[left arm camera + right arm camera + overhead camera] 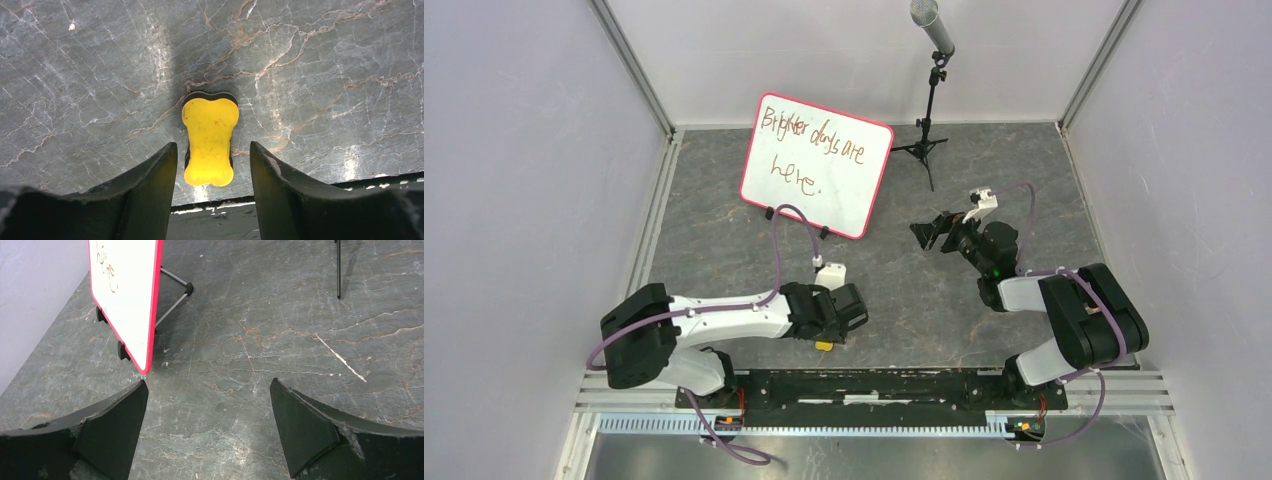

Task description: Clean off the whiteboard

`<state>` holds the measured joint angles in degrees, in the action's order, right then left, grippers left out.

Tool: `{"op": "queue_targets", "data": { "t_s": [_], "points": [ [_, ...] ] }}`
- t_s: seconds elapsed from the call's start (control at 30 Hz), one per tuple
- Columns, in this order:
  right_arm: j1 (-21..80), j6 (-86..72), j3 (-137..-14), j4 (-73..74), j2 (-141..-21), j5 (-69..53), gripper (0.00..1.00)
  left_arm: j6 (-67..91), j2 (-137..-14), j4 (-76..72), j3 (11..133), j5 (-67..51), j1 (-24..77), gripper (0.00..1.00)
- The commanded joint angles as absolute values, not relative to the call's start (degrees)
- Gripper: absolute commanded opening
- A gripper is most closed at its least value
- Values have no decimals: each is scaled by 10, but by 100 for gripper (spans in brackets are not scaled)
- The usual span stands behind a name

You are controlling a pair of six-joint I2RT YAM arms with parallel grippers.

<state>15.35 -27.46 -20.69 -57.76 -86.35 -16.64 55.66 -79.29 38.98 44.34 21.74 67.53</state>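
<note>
Left gripper (212,146) hung spread wide over a small yellow bone-shaped eraser (210,135) on the grey stone desk (1014,170). Right gripper (209,382) was spread too, empty. At the back left stood the white, red-rimmed whiteboard (819,165), propped up, written on. It looked light and tippy, best steadied by its rim.

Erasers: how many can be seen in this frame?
1. The yellow eraser lies on the table, between the open fingers of the left gripper. Another could be hidden under the arms.
</note>
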Motion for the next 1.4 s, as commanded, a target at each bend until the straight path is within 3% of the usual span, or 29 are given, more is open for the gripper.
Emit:
{"op": "queue_targets", "data": {
  "t_s": [0.0, 0.2, 0.63, 0.87, 0.97, 1.13, 1.27, 1.37],
  "points": [
    [156, -280, -228, -584, -868, -164, 98, 537, -800, 366, 458, 210, 664, 60],
    [156, -281, -229, -584, -871, -165, 98, 536, -808, 367, 454, 198, 663, 51],
    [163, -282, -240, -572, -880, -166, 98, 535, -799, 374, 441, 194, 664, 47],
    [166, -276, -258, -528, -880, -155, 99, 525, -798, 374, 444, 203, 662, 33],
    [166, -272, -274, -511, -885, -172, 93, 513, -789, 376, 445, 202, 656, 30],
    [168, -257, -273, -493, -863, -171, 90, 465, -752, 371, 446, 193, 632, 28],
    [170, -271, -328, -372, -813, -142, 83, 426, -706, 360, 445, 178, 600, 27],
    [191, -293, -340, -410, -782, -97, 83, 407, -670, 362, 450, 179, 576, 27]
  ]
}}
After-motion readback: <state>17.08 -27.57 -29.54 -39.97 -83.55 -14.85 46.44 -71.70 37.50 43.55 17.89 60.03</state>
